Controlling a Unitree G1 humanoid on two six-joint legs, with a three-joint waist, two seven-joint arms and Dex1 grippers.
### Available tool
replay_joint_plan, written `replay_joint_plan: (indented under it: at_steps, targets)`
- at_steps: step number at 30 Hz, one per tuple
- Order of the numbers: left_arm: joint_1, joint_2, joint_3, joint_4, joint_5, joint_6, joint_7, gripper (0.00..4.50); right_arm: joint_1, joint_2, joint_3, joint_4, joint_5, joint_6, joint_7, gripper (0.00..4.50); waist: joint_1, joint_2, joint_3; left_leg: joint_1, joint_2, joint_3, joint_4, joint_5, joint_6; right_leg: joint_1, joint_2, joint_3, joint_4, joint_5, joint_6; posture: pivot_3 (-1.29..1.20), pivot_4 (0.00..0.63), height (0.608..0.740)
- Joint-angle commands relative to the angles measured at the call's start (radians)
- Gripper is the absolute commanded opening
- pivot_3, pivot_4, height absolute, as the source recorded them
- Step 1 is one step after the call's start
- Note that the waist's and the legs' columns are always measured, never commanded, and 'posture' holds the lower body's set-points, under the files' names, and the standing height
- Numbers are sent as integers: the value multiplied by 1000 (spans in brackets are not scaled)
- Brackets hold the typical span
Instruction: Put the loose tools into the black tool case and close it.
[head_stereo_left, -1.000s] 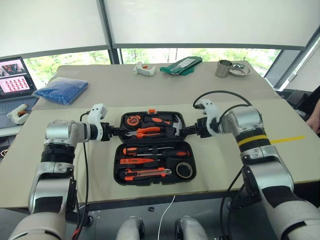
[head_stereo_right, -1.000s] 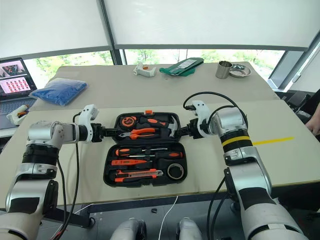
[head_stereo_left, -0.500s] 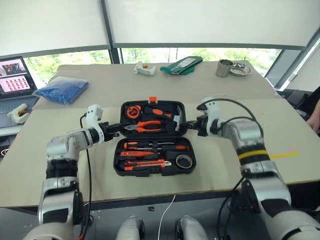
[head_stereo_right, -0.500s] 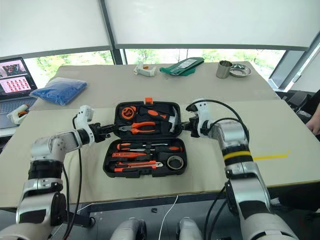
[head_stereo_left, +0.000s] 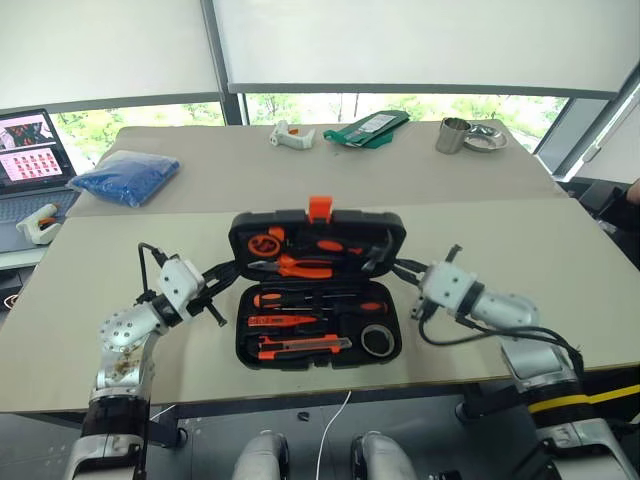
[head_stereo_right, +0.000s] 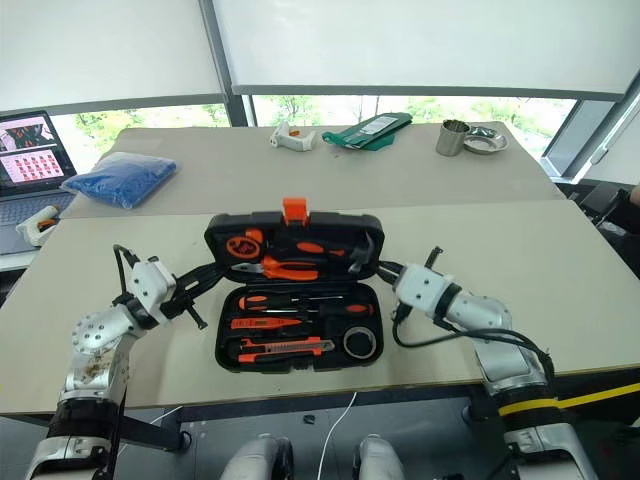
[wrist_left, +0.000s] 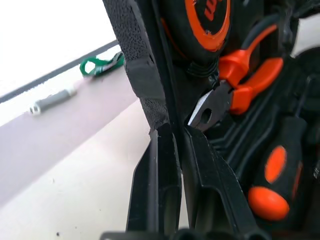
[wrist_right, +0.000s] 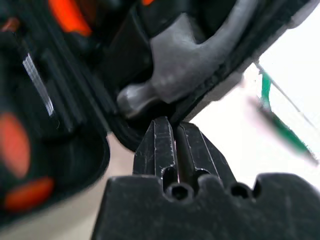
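At the centre of the frame the black tool case is lying open, tools seated inside; the left gripper and right gripper, jaws pinched shut, are lifting its lid edges, which next needs folding down and latching

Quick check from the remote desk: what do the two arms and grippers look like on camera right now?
Both arms are silver-grey metal with black joint sections. Each wrist carries a white housing, left and right, with black cables looping off it. The right arm has a yellow band near its lower part. The left gripper and right gripper each have two slim, matte black fingers.
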Motion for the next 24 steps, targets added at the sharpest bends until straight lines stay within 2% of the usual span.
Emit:
replay_joint_plan:
  at_steps: [1,2,3,5,6,8,10,12,14,15,16,17,22,24]
  targets:
    - [44,46,-44,-7,0,-117,-87,752,64,-41,10,53,-51,-205,-43,372,1,0,0,3,1,0,0,0,0,3,0,0,0,0,0,0,150,740]
    - [57,68,-47,-2,-1,-137,-106,918,85,-55,6,60,-54,-232,-52,746,2,0,0,3,1,-1,0,-1,-1,3,0,-1,0,-1,-1,0,150,740]
    - [64,88,-40,12,-6,-148,-114,1307,102,-68,-2,62,-55,-253,-62,944,3,0,0,4,1,-1,0,-1,-2,4,0,0,0,-2,-3,0,150,740]
    - [67,128,-13,52,-19,-143,-111,2243,133,-91,-31,52,-54,-273,-88,1820,2,0,0,6,2,-1,0,-1,-2,4,-1,1,1,-4,-6,0,150,740]
    - [65,145,3,74,-27,-130,-106,2458,150,-103,-46,41,-43,-277,-93,1999,2,0,0,6,2,-2,0,0,-1,4,-1,1,1,-3,-6,0,150,740]
    - [58,179,27,116,-53,-82,-110,3147,195,-129,-73,11,3,-260,-85,2704,4,0,0,7,2,-3,0,0,-1,5,-1,2,2,-3,-6,0,150,740]
    - [41,196,45,141,-93,-4,-110,3160,261,-153,-97,-38,118,-187,-34,3370,3,0,0,7,2,-4,0,0,-1,5,-1,2,2,-3,-6,0,150,740]
    - [16,200,45,150,-117,57,-122,3160,343,-181,-111,-124,278,-67,49,3370,9,0,0,8,2,-5,0,0,0,5,-1,2,2,-3,-5,0,150,740]
    - [-18,193,24,142,-129,113,-140,3160,435,-215,-127,-244,442,88,128,2785,15,0,0,8,3,-6,0,0,0,6,-1,2,1,-1,-1,0,150,740]
    - [-39,187,11,135,-127,134,-143,2630,473,-234,-134,-296,490,137,158,2446,19,0,0,7,2,-6,0,0,1,6,-1,2,1,-1,-1,0,150,740]
    - [-70,178,-2,135,-122,156,-144,2434,515,-257,-136,-356,540,201,190,2095,20,0,0,7,2,-6,0,0,1,6,-1,2,1,-1,-1,0,150,740]
    - [-99,168,-13,140,-118,176,-145,2030,548,-276,-139,-407,573,253,210,1750,21,-1,0,8,2,-6,0,0,1,6,-1,2,1,-1,-1,0,150,740]
    - [-271,120,-103,233,-38,253,-144,251,611,-306,-95,-612,620,431,254,75,24,-2,0,9,1,-7,1,-1,0,9,0,1,1,-2,-5,0,150,740]
    - [-333,104,-136,294,-3,253,-149,97,597,-295,-55,-663,603,487,259,7,21,-3,0,10,1,-8,1,-1,-1,10,0,1,1,-3,-6,0,150,740]
